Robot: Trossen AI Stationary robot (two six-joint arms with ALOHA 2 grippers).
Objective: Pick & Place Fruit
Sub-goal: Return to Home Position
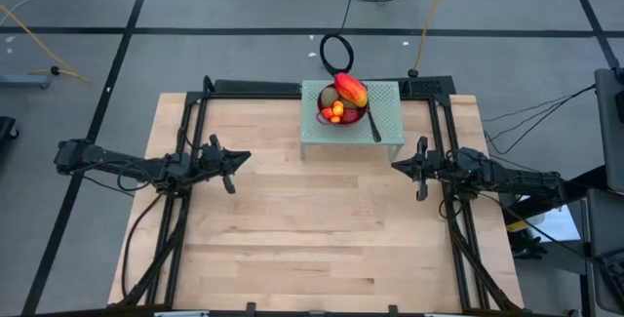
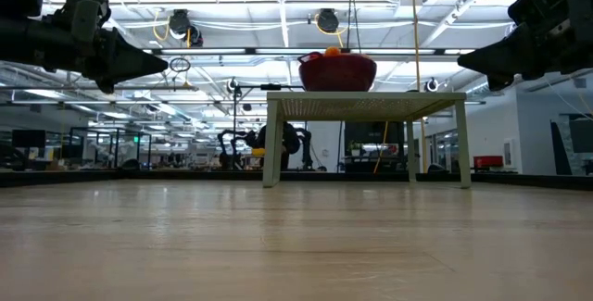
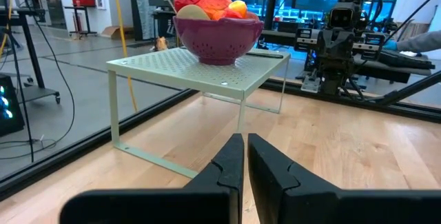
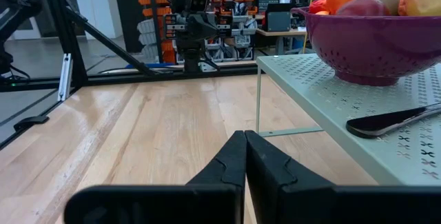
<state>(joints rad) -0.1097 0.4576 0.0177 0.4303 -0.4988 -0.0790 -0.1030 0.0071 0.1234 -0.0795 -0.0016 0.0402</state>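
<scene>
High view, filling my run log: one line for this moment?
fruit in purple bowl on shelf | knife beside bowl | left gripper shut, empty | right gripper shut, empty

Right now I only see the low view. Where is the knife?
Observer: The knife lies on the shelf, beside the bowl, on the side toward the right arm.
Operator: Are the jaws open?
Observer: No. The left arm and the right arm both have shut, empty jaws.
Operator: What tops the bowl?
Observer: The mango, with a kiwi beside it.
</scene>
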